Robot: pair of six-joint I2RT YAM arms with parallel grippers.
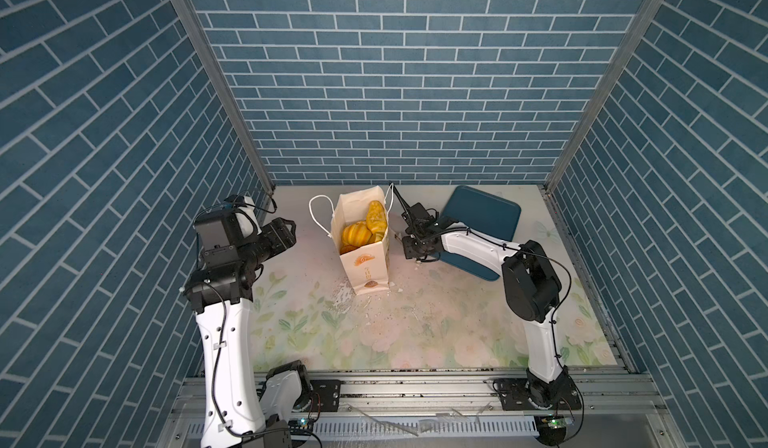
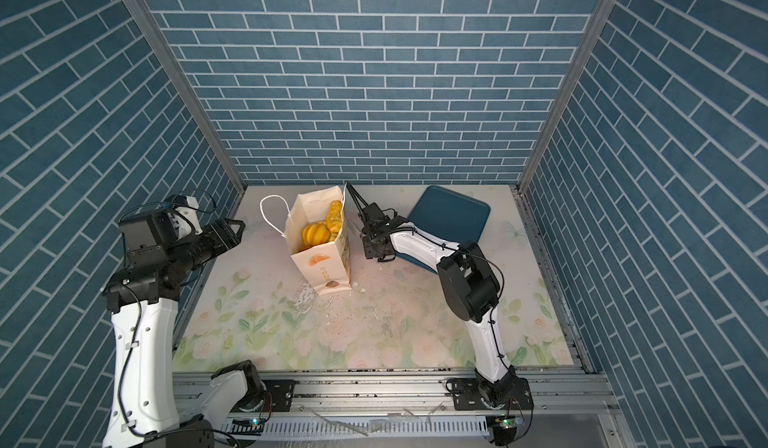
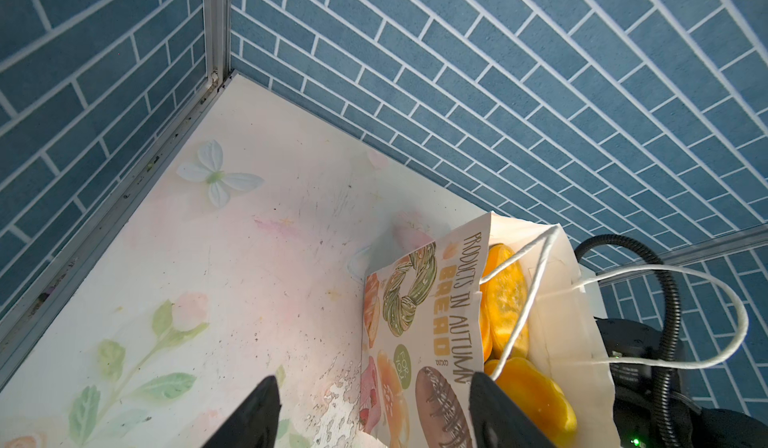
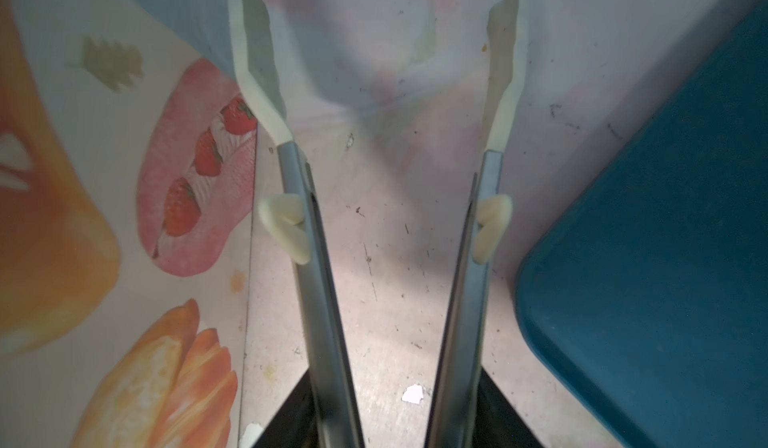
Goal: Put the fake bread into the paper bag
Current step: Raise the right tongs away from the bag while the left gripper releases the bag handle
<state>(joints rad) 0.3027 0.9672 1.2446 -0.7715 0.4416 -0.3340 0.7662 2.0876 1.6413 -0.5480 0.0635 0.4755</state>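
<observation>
While the paper bag [image 1: 365, 267] is standing upright on the floral table [image 1: 374, 334], the fake bread [image 1: 365, 228] is sitting inside it, showing at its open top in both top views. The left gripper [image 1: 286, 232] is hovering just left of the bag, jaws spread wide, holding nothing. The right gripper [image 4: 397, 383] is clamping the metal tongs [image 4: 320, 280], whose pale tips are standing apart beside the bag's right wall, near the blue tray [image 1: 486, 213].

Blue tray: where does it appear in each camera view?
Top view: blue tray at the back, right of the paper bag.
Top view: tray, same place.
Left wrist: not in it.
Right wrist: beside the tongs, opposite the bag.
Shared landmark: the paper bag, in all four views.
</observation>
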